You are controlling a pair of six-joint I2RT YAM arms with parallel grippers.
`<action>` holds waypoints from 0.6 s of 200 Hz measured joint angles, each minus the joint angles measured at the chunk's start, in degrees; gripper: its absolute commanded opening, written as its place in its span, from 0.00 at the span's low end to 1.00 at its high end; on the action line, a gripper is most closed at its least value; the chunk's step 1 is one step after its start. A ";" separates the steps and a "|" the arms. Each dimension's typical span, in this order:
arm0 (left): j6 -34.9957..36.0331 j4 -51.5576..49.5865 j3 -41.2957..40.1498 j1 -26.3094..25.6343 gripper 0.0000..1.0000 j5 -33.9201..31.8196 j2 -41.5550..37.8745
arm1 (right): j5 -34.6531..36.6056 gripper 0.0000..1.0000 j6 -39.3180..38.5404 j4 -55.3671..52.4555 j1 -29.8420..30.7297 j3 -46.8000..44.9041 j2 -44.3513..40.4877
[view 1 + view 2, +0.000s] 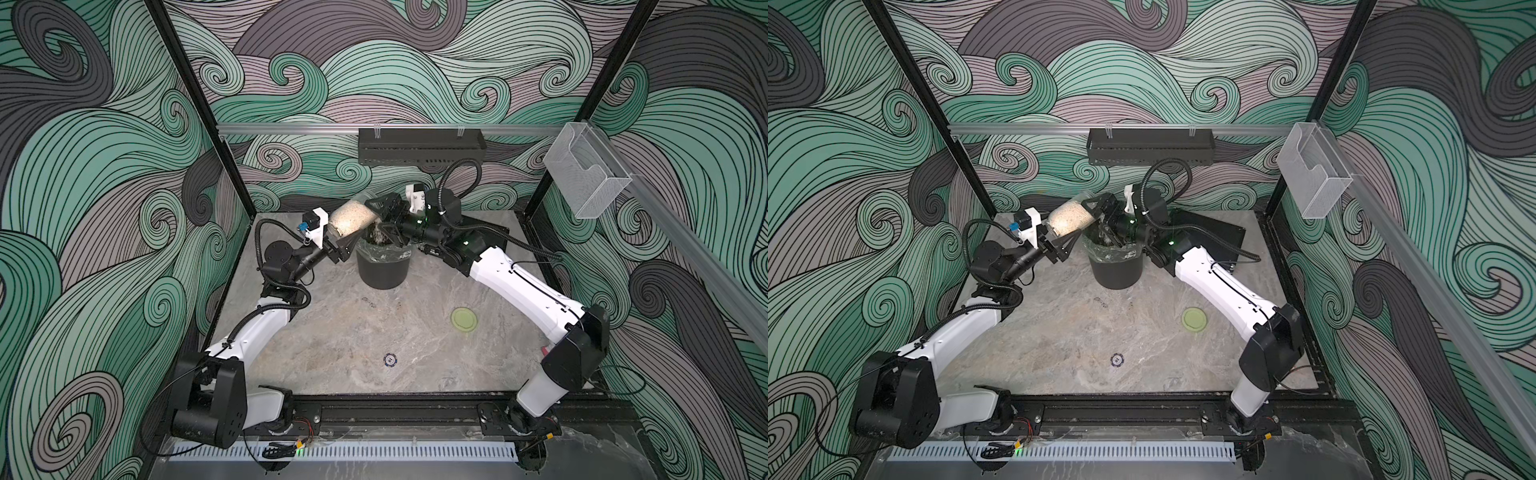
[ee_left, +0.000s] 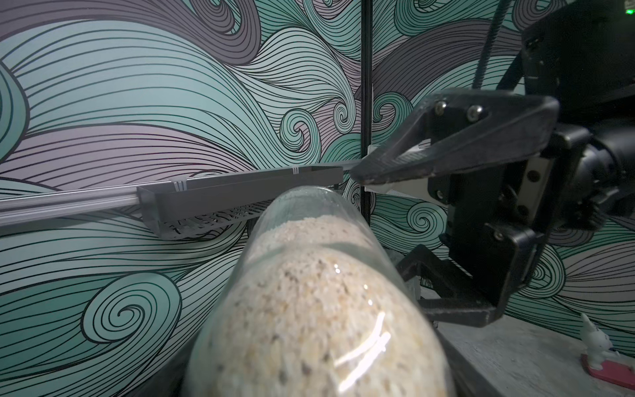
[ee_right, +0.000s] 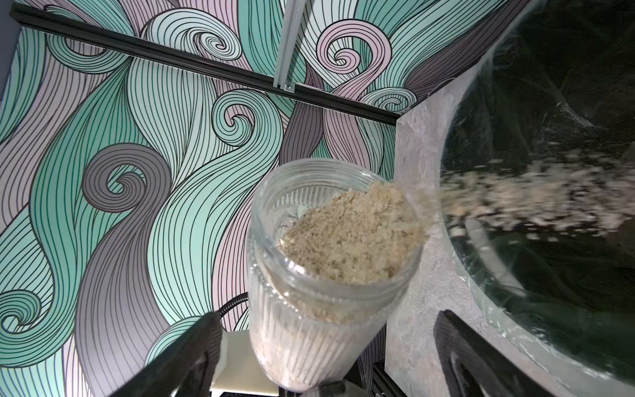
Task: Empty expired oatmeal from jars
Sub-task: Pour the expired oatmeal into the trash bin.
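The left claw grips the small clear glass jar, tipped over the black round plastic-lined bin. Pale beige oatmeal flakes spill from its mouth into the bin. The right claw gapes wide close by.

Soft even light; glare streak on jar; motion-blurred oatmeal stream.

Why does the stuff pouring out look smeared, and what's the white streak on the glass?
Right wrist view: the falling oatmeal is smeared by motion blur, while the rim of the jar is sharp. Left wrist view: the white streak is glare reflected off the curved glass, whose nearest part looks soft.
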 measured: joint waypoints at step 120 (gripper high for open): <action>-0.20 -3.08 2.89 0.00 0.01 0.70 1.49 | 9.44 0.99 -59.67 -21.31 -2.67 6.32 -8.52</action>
